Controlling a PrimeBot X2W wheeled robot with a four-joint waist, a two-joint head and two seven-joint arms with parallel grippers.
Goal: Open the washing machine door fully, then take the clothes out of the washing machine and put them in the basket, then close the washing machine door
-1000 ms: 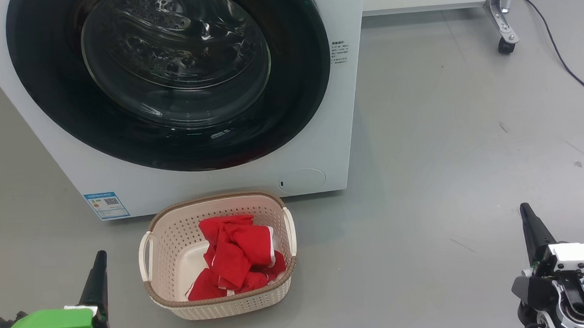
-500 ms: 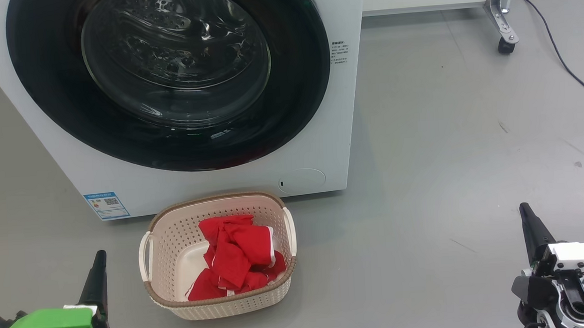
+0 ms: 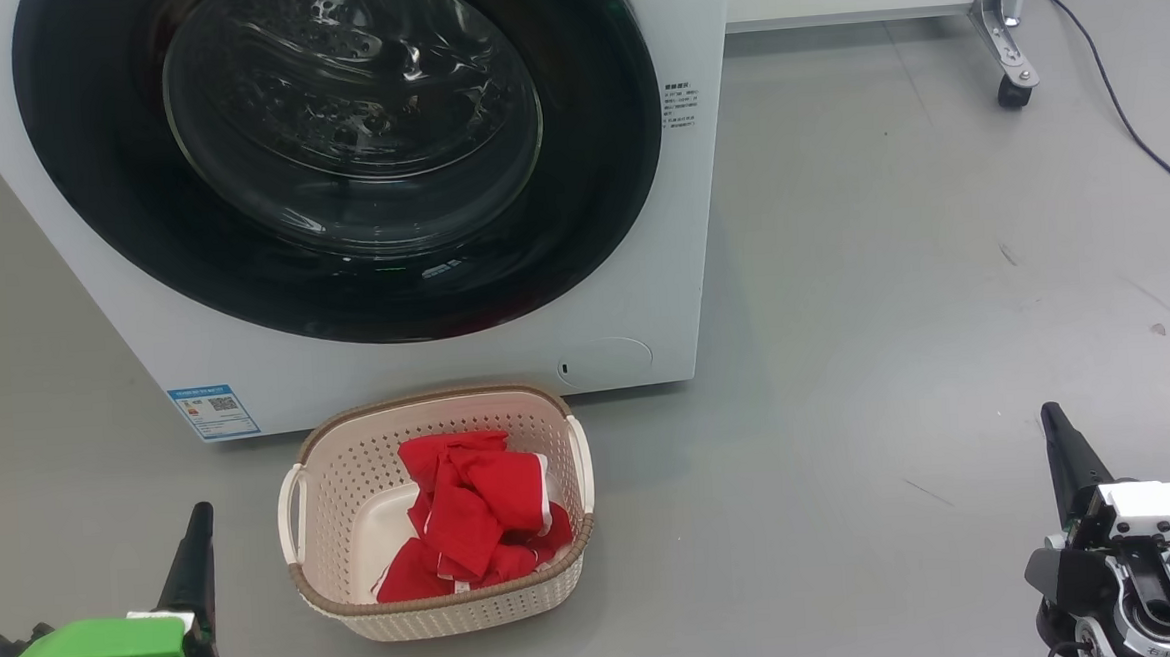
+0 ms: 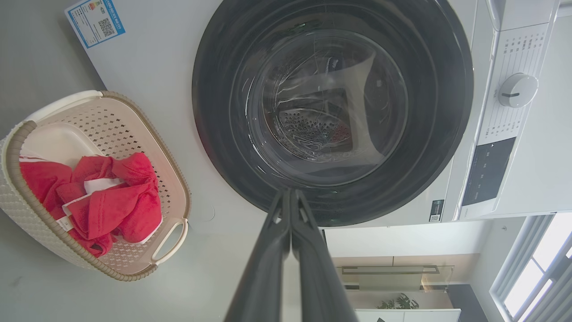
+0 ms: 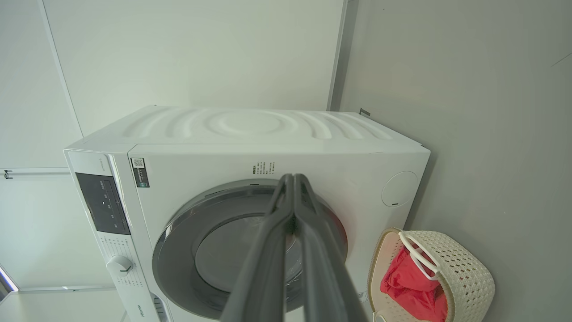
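All three steps look finished. The washing machine door sits flush against the front of the washing machine, and the red clothes lie in the basket. Nothing seems left to do.

The basket stands on the floor, just in front of the machine's bottom front edge and below the door. The garment is bunched toward the basket's right side and near edge, leaving the cream bottom bare at the left. Through the glass the steel drum appears empty, though reflections make that hard to confirm.

The left gripper and right gripper both hover low, well apart from basket and machine. Each has its fingers pressed together on nothing.
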